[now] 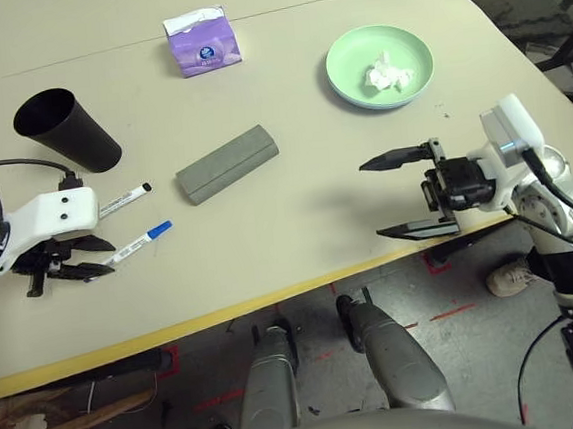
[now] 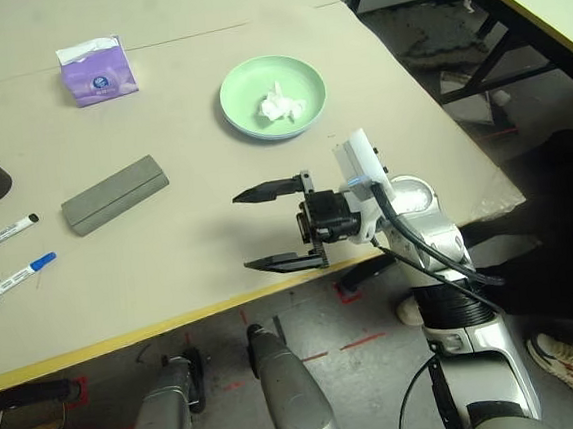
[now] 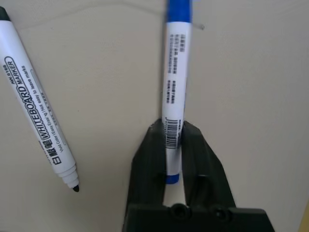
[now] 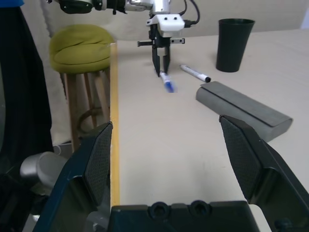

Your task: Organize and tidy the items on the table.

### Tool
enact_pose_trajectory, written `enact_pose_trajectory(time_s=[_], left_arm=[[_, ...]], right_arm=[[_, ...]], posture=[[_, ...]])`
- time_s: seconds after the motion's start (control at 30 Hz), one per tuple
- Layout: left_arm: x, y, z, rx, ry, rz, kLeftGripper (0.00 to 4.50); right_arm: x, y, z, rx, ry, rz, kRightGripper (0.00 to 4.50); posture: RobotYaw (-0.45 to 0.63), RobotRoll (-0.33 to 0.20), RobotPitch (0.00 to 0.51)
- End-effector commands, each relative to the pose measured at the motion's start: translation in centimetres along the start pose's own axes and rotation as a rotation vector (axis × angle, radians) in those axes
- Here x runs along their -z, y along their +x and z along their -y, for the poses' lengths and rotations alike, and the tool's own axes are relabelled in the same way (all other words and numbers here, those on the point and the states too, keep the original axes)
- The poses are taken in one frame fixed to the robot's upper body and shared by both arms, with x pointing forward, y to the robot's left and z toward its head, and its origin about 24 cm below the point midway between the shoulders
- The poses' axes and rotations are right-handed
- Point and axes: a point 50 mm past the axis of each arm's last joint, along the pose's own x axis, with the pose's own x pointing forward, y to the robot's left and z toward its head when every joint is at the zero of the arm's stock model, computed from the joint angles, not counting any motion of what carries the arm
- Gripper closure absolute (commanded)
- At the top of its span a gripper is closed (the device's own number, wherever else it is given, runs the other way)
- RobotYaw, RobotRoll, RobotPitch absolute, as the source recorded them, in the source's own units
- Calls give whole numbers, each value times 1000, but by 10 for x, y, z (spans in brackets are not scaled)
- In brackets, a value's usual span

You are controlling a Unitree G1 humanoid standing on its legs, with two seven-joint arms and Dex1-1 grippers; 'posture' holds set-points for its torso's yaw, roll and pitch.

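The left gripper (image 3: 175, 145) has its two black fingers closed on the tail end of the blue-capped marker (image 1: 139, 244), which lies on the table (image 1: 297, 224) near the yellow front edge. The marker's long axis runs straight out from the gripper, cap end pointing away toward the table's middle, so a lift carries it lengthwise ahead of the fingers. Just beside it, roughly parallel and apart, lies the black-capped marker (image 1: 125, 201), on the side toward the black cup (image 1: 66, 130), which appears to stand upright behind both markers. That cup looks the natural holder for them, and the left arm is by far the nearer. The grey glasses case (image 1: 227, 163) lies toward the centre, angled, clear of the markers. Farther back sit the purple tissue box (image 1: 203, 40) and the green plate (image 1: 380, 66) holding the crumpled tissue (image 1: 387, 73). The right gripper (image 1: 409, 194) hangs wide open and empty over the front edge, well apart from everything, with bare tabletop ahead of it.
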Motion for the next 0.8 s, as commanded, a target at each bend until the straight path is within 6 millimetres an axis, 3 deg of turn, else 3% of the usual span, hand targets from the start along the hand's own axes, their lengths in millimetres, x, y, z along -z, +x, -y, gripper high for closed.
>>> enact_pose_trajectory(time_s=[0.03, 0.23, 0.4, 0.53, 0.67, 0.8], left_arm=[[6, 6, 3, 30, -16, -14, 4213], [5, 4, 2, 22, -20, 12, 4213], [-12, 1, -3, -8, -67, 181, 4213], [-37, -9, -10, -51, -143, 427, 4213], [-64, -33, -20, -133, -203, 731, 4213], [-76, -55, -24, -249, -263, 1004, 4213]], right_arm=[[-4, 2, 0, -3, -15, 13, 0], [-3, 3, 0, -5, -13, 15, 0], [-3, 3, 0, -6, -7, 16, 0], [-1, 4, -2, -10, 1, 18, 0], [0, 4, -2, -11, 5, 18, 0], [1, 4, -1, -12, 9, 19, 0]], posture=[[-239, 0, 273], [-234, 0, 275], [-229, 0, 277], [-224, 0, 276], [-217, 0, 275], [-208, 0, 271]])
